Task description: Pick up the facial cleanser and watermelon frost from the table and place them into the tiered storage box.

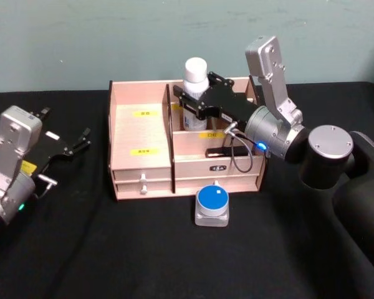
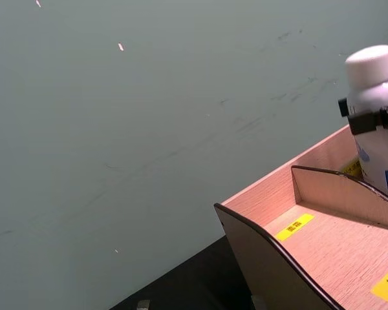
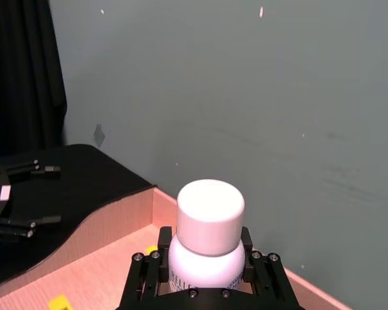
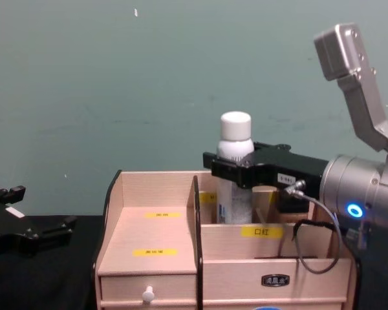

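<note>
The facial cleanser (image 1: 195, 71), a white bottle with a white cap, is being lowered upright into a rear compartment of the tiered storage box (image 1: 140, 134). My right gripper (image 1: 196, 103) is shut on its neck, black fingers on both sides, as the right wrist view shows around the bottle (image 3: 210, 213). From the chest the bottle (image 4: 235, 132) rises above the box's back wall. The watermelon frost (image 1: 212, 200), a small grey case with a round blue lid, lies on the black table just before the box. My left gripper (image 1: 81, 142) is held open above the table at the far left.
The box (image 4: 155, 194) has a stepped left section with yellow labels and white-knobbed drawers at the front. A black cloth covers the table, and a green wall stands close behind it. The right arm's cable loops over the box's front right.
</note>
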Robot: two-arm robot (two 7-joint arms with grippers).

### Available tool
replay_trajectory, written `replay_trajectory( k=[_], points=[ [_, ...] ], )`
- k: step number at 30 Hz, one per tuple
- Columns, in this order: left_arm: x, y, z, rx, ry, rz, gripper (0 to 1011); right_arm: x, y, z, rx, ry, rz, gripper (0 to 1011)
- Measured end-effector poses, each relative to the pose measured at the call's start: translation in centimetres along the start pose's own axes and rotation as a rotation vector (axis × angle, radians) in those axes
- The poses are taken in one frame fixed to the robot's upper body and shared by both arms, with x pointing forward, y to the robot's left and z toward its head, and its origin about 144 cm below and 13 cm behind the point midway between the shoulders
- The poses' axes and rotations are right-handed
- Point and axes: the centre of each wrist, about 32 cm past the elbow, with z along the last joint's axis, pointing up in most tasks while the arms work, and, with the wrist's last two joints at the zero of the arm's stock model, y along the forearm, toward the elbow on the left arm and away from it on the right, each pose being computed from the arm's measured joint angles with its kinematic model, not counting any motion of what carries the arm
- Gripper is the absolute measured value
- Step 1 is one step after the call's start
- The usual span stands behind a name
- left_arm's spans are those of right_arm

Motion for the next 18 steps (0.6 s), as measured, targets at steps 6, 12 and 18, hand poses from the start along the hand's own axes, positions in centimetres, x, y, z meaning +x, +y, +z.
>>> replay_trajectory(
  k=[6,12,18],
  points=[
    [0.0,0.0,0.0,0.000,0.000,0.000,1010,-0.2,0.2,-0.8,-0.026,0.012,0.011,600],
    [0.0,0.0,0.0,0.000,0.000,0.000,1010,-0.4,0.3,-1.2,-0.048,0.014,0.016,600],
    [0.0,0.0,0.0,0.000,0.000,0.000,1010,-0.4,0.3,-1.3,-0.056,0.013,0.015,600]
  ],
)
